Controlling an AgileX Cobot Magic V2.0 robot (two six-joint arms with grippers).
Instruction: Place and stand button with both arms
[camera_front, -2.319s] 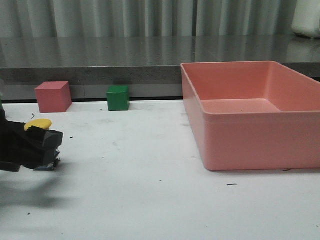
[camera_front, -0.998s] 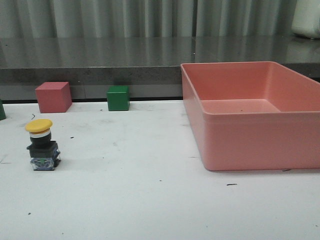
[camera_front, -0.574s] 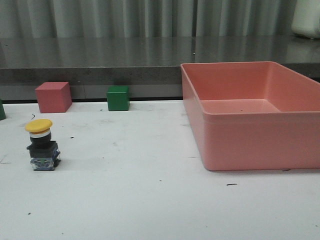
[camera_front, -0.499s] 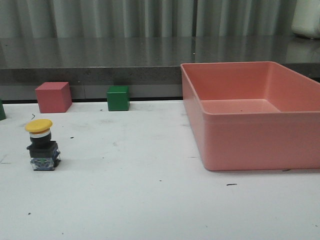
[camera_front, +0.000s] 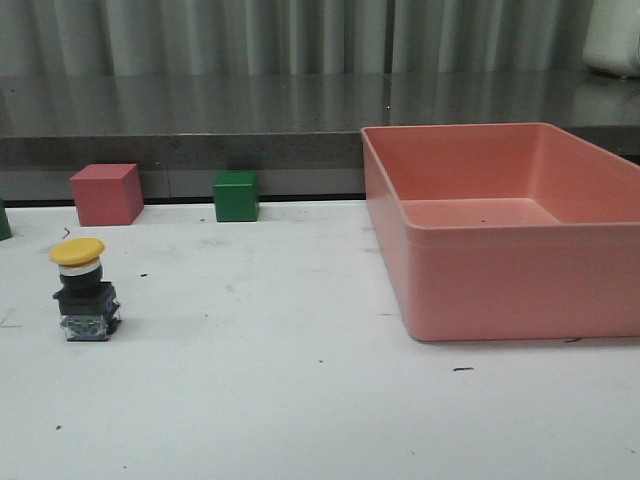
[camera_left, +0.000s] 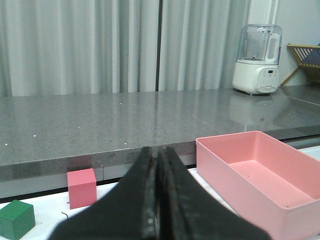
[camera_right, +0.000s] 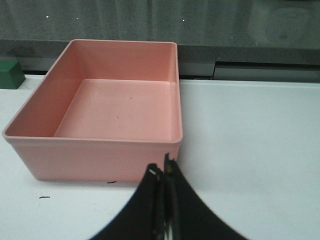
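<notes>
The button (camera_front: 83, 290) stands upright on the white table at the left in the front view, yellow cap on top, black body and clear-bluish base below. Nothing touches it. Neither arm shows in the front view. My left gripper (camera_left: 159, 152) is shut and empty, raised and facing the counter. My right gripper (camera_right: 164, 172) is shut and empty, above the table just in front of the pink bin's near corner. The button does not show in either wrist view.
A large pink bin (camera_front: 420, 285) stands at the right; it also shows in the left wrist view (camera_left: 240, 175) and the right wrist view (camera_right: 100, 150). A pink cube (camera_front: 106, 193) and a green cube (camera_front: 236, 195) sit by the back ledge. A white blender (camera_left: 257, 60) stands on the counter.
At first my left gripper was around the button at the left edge. It has let go and left the front view. The button has stood still since.
</notes>
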